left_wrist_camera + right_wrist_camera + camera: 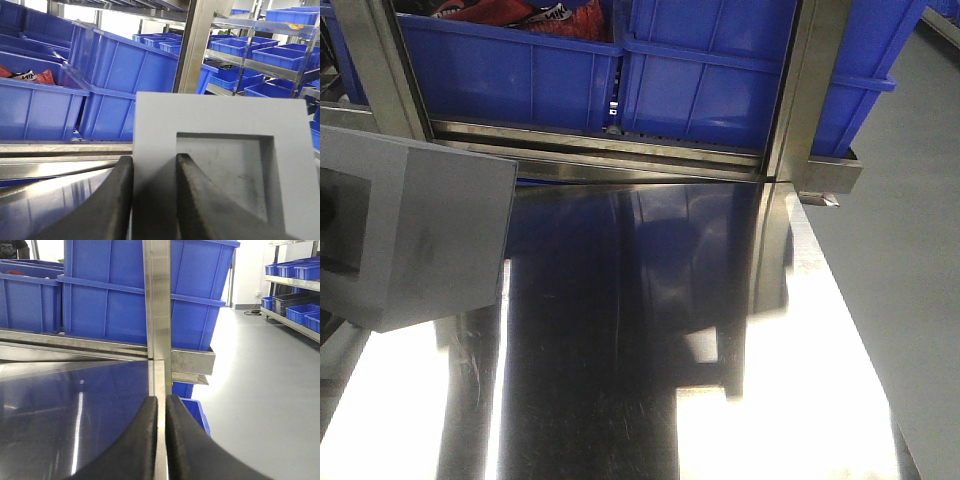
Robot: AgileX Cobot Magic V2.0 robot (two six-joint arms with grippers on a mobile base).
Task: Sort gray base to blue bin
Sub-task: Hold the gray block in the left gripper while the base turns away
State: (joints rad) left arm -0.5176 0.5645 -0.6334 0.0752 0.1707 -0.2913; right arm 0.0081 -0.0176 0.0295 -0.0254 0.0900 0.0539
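Observation:
The gray base (225,120) fills the left wrist view, its square recess facing the camera. My left gripper (154,160) is shut on the block's left wall, one finger outside and one inside the recess. In the front view the gray base (420,235) hangs tilted over the left side of the steel table (640,360). Blue bins (720,80) stand on the rack just behind the table; the left-hand blue bin (510,70) holds red and black items. My right gripper (161,399) is shut on nothing, well above the table's right edge.
Steel rack posts (810,90) rise between the bins at the table's back. More blue bins (280,55) fill shelves to the right. A small blue bin (195,412) sits below the table's right corner, beside open grey floor (260,390).

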